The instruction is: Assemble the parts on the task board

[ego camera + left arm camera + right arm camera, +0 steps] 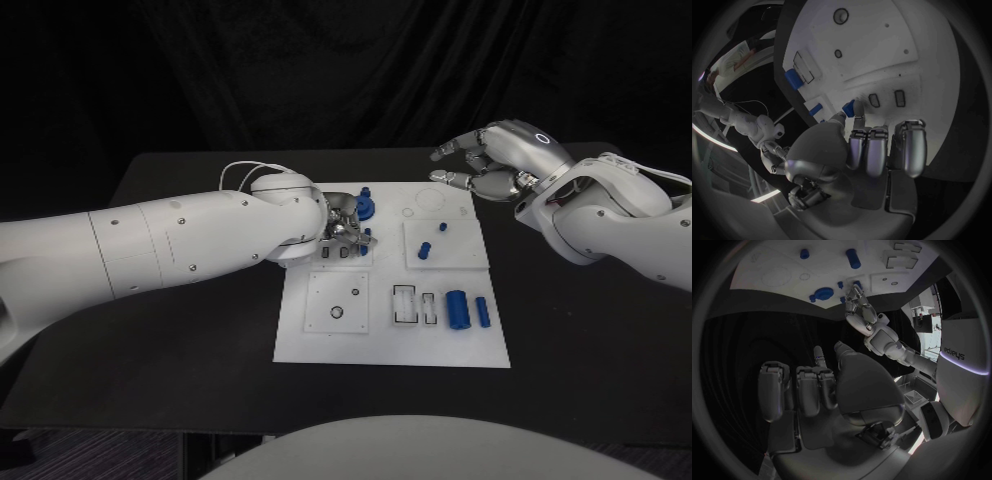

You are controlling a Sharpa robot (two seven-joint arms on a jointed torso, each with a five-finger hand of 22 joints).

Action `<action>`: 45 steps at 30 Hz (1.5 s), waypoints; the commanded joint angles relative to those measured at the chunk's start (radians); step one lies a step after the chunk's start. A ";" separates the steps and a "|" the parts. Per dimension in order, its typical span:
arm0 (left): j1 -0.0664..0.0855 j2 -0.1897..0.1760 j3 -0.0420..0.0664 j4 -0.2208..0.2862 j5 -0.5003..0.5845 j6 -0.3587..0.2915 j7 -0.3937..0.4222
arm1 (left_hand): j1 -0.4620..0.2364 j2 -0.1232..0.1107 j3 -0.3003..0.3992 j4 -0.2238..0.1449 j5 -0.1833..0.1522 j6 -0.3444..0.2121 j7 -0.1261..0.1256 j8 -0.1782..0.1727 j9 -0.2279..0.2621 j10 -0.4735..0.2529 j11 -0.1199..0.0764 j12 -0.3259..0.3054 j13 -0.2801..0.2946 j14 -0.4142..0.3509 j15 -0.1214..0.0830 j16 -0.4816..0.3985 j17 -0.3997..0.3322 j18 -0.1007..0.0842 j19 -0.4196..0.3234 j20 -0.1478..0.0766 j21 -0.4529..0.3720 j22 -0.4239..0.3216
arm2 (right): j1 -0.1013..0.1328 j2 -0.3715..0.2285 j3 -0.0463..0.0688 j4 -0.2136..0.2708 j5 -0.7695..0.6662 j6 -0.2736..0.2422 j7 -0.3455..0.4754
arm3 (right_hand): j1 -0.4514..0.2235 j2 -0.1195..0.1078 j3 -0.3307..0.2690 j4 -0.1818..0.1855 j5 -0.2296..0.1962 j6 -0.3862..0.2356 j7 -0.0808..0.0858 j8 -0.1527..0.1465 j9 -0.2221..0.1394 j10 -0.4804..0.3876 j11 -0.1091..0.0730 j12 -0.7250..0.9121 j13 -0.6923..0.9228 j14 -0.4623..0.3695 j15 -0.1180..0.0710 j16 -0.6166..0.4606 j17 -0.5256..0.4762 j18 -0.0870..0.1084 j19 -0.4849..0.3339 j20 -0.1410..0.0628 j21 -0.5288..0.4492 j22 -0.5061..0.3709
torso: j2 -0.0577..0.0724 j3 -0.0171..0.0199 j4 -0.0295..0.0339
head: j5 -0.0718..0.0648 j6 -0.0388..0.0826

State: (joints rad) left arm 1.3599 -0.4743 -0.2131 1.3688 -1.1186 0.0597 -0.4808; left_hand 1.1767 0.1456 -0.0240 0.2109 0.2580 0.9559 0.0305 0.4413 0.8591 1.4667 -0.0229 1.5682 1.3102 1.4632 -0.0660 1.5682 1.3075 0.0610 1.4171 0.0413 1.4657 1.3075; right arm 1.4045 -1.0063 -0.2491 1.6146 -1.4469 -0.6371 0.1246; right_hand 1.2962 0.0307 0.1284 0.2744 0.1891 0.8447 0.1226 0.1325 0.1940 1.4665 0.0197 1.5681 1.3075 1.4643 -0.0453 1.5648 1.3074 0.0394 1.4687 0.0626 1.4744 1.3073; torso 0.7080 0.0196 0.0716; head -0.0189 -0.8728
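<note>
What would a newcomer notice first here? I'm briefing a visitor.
The white task board stands out mid-table on black, dotted with blue parts. The left hand works at its far end, fingers near a small blue part, while the right hand hovers off the board's far right corner, holding nothing.

Black table (173, 330) bears the white task board (389, 345)

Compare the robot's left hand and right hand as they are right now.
1. The left hand is down on the task board, while the right hand is raised beyond the board's far right corner.
2. The left hand has its fingertips near a small blue part, while the right hand holds nothing, its fingers loosely curled and apart.

Both are silver, many-fingered hands on white arms.
</note>
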 commanded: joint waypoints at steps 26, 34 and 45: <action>-0.005 0.001 0.001 0.000 0.006 0.027 0.027 | 0.032 -0.019 0.078 -0.033 0.076 0.009 0.002 -0.045 0.021 0.104 -0.008 0.003 0.261 0.108 -0.006 0.003 0.263 -0.010 -0.005 0.000 -0.009 0.098 | -0.005 0.003 0.001 -0.006 -0.003 0.013 -0.018 | 0.009 0.004 0.005 -0.005 0.010 0.011 -0.001 -0.007 -0.003 0.104 0.007 0.003 0.263 0.107 0.006 0.006 0.263 -0.010 0.045 0.007 -0.017 0.224 | 0.000 -0.0008 0.0003 | 0.002 0.000; -0.005 -0.009 0.001 0.005 0.006 0.020 0.031 | 0.034 -0.042 0.138 -0.048 0.124 0.015 0.002 -0.064 0.036 0.104 -0.008 0.003 0.261 0.108 -0.006 0.003 0.263 -0.010 -0.004 0.000 -0.011 0.101 | -0.006 0.001 0.001 -0.007 -0.003 0.018 -0.021 | 0.011 0.004 0.006 -0.007 0.011 0.011 0.000 -0.007 -0.004 0.104 0.007 0.003 0.263 0.107 0.006 0.006 0.263 -0.009 0.043 0.007 -0.020 0.224 | 0.000 -0.0005 0.0000 | 0.002 0.000; -0.005 -0.038 0.001 0.022 0.006 -0.006 0.042 | 0.028 -0.071 0.213 -0.065 0.142 0.020 0.003 -0.081 0.055 0.104 -0.008 0.003 0.261 0.108 -0.006 0.003 0.263 -0.010 -0.005 0.000 -0.015 0.102 | -0.008 -0.004 0.001 -0.007 -0.003 0.026 -0.026 | 0.012 0.004 0.007 -0.008 0.012 0.011 0.000 -0.008 -0.005 0.104 0.008 0.003 0.263 0.107 0.006 0.006 0.263 -0.008 0.042 0.008 -0.022 0.223 | -0.001 -0.0008 -0.0002 | 0.005 0.000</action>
State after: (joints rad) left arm 1.3570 -0.5110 -0.2122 1.3867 -1.1179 0.0661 -0.4568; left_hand 1.2021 0.0821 0.1804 0.1501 0.3937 0.9687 0.0364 0.3637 0.9130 1.4667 -0.0229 1.5681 1.3101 1.4632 -0.0659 1.5682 1.3074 0.0612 1.4172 0.0414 1.4544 1.3074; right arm 1.3988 -1.0085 -0.2491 1.6072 -1.4469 -0.6192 0.1188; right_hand 1.3001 0.0346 0.1341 0.2688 0.1969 0.8517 0.1225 0.1286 0.1911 1.4665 0.0197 1.5682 1.3075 1.4643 -0.0453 1.5647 1.3074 0.0394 1.4687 0.0626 1.4578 1.3081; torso 0.7075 0.0190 0.0717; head -0.0154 -0.8728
